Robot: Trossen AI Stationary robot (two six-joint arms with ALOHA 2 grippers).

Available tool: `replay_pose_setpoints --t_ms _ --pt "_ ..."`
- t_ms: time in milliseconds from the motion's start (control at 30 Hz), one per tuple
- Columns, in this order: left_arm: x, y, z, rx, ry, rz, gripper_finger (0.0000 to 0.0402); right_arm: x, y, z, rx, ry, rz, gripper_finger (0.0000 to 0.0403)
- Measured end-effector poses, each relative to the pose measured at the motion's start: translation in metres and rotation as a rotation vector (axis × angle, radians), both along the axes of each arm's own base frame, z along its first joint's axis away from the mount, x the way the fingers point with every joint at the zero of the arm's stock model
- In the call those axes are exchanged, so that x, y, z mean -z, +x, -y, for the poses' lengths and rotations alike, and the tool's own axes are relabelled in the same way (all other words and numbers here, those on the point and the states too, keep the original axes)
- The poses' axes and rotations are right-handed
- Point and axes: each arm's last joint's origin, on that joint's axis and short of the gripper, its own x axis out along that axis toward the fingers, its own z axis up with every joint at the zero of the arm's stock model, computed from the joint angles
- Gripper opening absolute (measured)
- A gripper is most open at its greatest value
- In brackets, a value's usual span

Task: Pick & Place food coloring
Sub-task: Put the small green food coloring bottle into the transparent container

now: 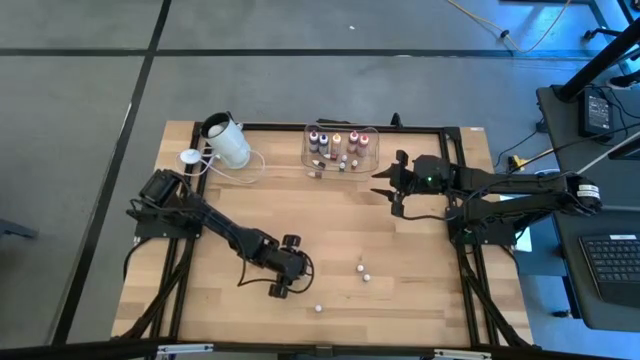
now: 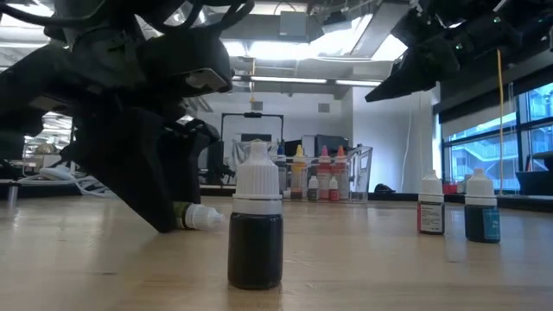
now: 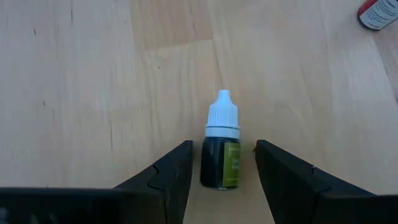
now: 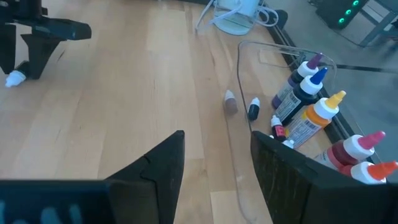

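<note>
Dark bottle [image 3: 222,154], unreadable green label, between left gripper [image 3: 222,171] fingers

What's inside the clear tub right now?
The tub holds several large squeeze bottles and a few tiny bottles. Bottles hide part of its floor.

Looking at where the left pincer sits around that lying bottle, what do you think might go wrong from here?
1. The green-labelled bottle lies on its side between the open left pincer fingers; being round, it may roll or squirt out as they close.
2. The dark bottle stands upright near that arm in the low view, so a swing while lifting might topple it.
3. The right pincer hovers open beside the clear tub, possibly crowding the drop-off.
</note>
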Motion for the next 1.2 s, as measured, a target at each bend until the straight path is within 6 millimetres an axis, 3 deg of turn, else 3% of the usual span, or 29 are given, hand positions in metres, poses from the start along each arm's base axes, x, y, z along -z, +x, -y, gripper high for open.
replay_pose_setpoints --t_ms 167,533,733,867,1000,1200 --pt "0.006 0.001 0.001 0.002 0.008 -0.012 0.0154 0.0 0.0 0.0 -0.001 0.0 -0.001 0.0186" --pt "-0.004 0.003 -0.004 0.03 0.089 0.034 0.0075 0.0 0.0 0.0 -0.002 -0.003 -0.001 0.0186" --pt "-0.025 0.022 -0.015 -0.114 0.232 0.156 0.0066 0.0 0.0 0.0 -0.003 -0.002 -0.001 0.0186" --pt "-0.054 0.045 -0.037 -0.263 0.432 0.281 0.0066 0.0 0.0 0.0 -0.003 -0.002 -0.001 0.0186" --pt "-0.081 0.067 -0.071 -0.347 0.55 0.329 0.0066 0.0 0.0 0.0 -0.012 -0.021 -0.006 0.0186" --pt "-0.104 0.085 -0.152 -0.462 0.432 0.349 0.0065 0.0 0.0 0.0 -0.016 -0.028 -0.011 0.0186"
